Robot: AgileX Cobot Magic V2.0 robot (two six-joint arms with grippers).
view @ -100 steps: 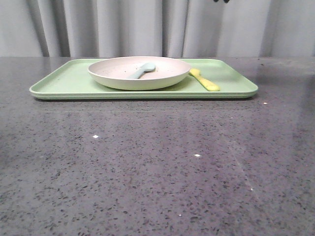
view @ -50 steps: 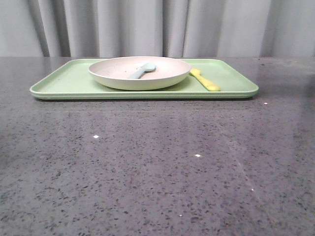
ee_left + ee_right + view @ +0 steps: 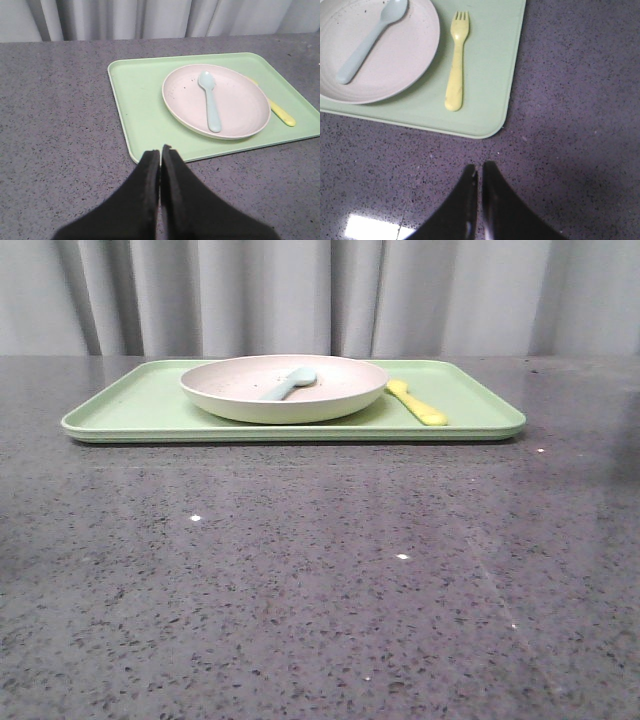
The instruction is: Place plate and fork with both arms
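The off-white plate (image 3: 283,387) (image 3: 216,100) (image 3: 375,50) rests on a light green tray (image 3: 140,405) (image 3: 145,100) (image 3: 490,65) at the back of the table. Beside the plate, on the tray's right part, lies the yellow fork (image 3: 416,402) (image 3: 282,114) (image 3: 456,60). My left gripper (image 3: 160,150) is shut and empty, hovering off the tray's near left corner. My right gripper (image 3: 480,169) is shut and empty over bare table near the tray's right corner. Neither gripper shows in the front view.
A pale blue-grey spoon (image 3: 290,383) (image 3: 211,100) (image 3: 370,37) lies inside the plate. The dark speckled table (image 3: 320,570) stretches in front of the tray. Grey curtains (image 3: 300,295) hang behind the table.
A dark part of an arm at the top edge of the front view two seconds ago has left the frame. Plate, fork and tray have not moved.
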